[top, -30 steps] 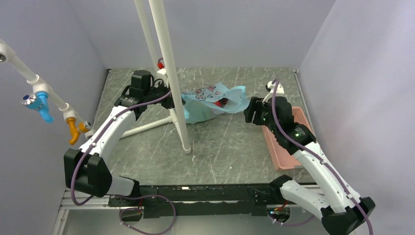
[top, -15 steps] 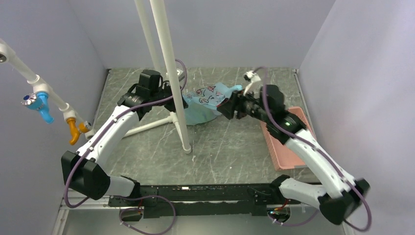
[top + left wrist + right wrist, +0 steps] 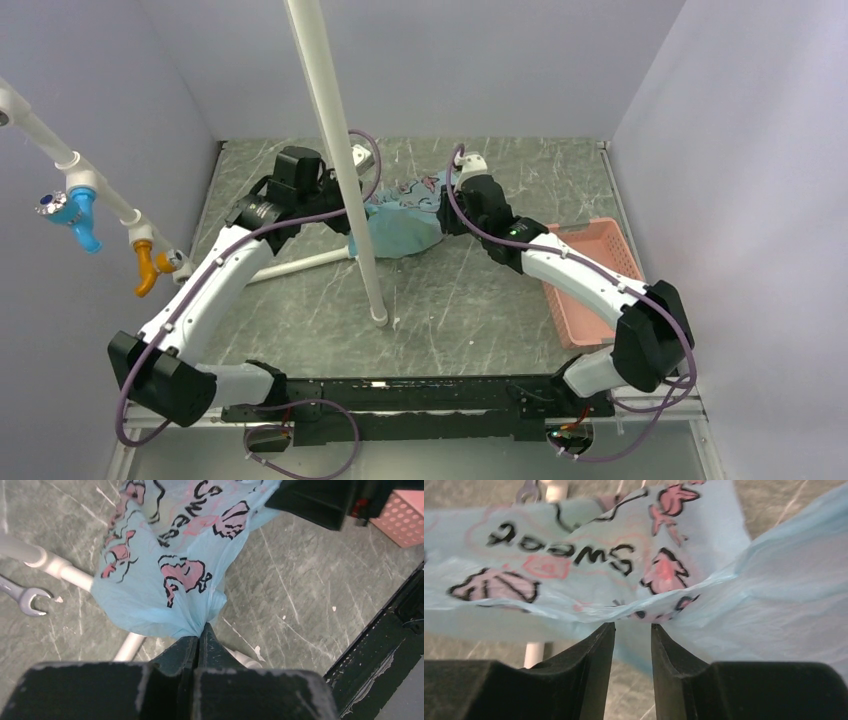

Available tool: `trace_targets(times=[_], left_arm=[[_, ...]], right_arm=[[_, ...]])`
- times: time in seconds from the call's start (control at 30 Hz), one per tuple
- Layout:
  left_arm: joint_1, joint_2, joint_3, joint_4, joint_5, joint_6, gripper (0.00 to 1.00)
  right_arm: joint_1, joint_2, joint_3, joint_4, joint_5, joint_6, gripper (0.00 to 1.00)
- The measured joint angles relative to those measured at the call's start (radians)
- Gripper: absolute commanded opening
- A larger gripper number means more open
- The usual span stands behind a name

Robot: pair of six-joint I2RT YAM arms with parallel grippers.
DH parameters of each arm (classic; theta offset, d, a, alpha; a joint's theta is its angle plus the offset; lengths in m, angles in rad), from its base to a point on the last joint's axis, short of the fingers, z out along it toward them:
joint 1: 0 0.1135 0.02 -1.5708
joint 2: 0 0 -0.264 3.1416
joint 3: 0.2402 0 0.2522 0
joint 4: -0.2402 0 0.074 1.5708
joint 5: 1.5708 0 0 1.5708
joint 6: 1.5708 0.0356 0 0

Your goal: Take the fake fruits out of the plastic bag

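Note:
The light blue plastic bag [image 3: 405, 226] with pink and black print hangs bunched at the back middle of the table. My left gripper [image 3: 200, 630] is shut on a pinched corner of the bag [image 3: 170, 565]; in the top view it [image 3: 352, 213] sits behind the white pole. My right gripper [image 3: 633, 626] is open, its fingertips just under a fold of the bag [image 3: 589, 575], with nothing between them. In the top view it [image 3: 448, 212] is at the bag's right side. The fake fruits are hidden; none shows in any view.
A white tripod pole [image 3: 335, 150] stands in front of the bag, its legs [image 3: 300, 262] spread on the table. A pink slotted tray [image 3: 598, 282] lies at the right edge. A wrench [image 3: 22, 598] lies by a tripod leg. Blue and orange taps [image 3: 80, 215] hang at the left.
My right arm has swung left from over the pink tray to the bag's right side. The bag has gathered into a tighter bundle and its open mouth no longer shows.

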Motion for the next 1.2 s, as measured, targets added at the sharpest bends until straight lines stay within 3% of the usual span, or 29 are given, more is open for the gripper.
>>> trace_targets(times=[0.17,0.4,0.6,0.63,0.73,0.8,0.9,1.0,1.13,1.2], left_arm=[[-0.002,-0.037,-0.002,0.004,0.023,0.009,0.00],[-0.005,-0.010,-0.002,0.026,0.037,-0.004,0.00],[-0.014,0.072,-0.002,0.017,0.009,-0.019,0.00],[-0.015,0.079,-0.002,0.013,0.002,-0.021,0.06],[-0.015,0.083,-0.002,0.010,-0.009,-0.017,0.36],[-0.016,0.080,-0.002,0.011,-0.010,-0.016,0.45],[-0.016,0.080,-0.002,0.011,-0.006,-0.008,0.49],[-0.016,0.085,0.001,0.008,0.004,-0.003,0.46],[-0.020,0.110,0.013,-0.018,0.022,0.002,0.17],[-0.021,0.115,0.013,-0.031,0.023,0.014,0.23]], right_arm=[[-0.044,0.027,0.007,0.070,0.062,-0.002,0.36],[-0.014,0.138,0.018,0.136,0.074,-0.024,0.49],[0.060,0.095,-0.167,0.220,0.006,-0.058,0.52],[0.058,0.089,-0.205,0.225,-0.001,-0.061,0.52],[0.044,0.086,-0.287,0.221,-0.024,-0.054,0.52],[0.037,0.084,-0.306,0.205,-0.034,-0.047,0.53],[0.033,0.056,-0.307,0.200,-0.054,-0.026,0.55],[0.033,0.004,-0.294,0.201,-0.071,-0.003,0.56],[0.033,-0.009,-0.228,0.204,-0.075,0.020,0.56],[0.033,0.009,-0.186,0.203,-0.074,0.030,0.56]])
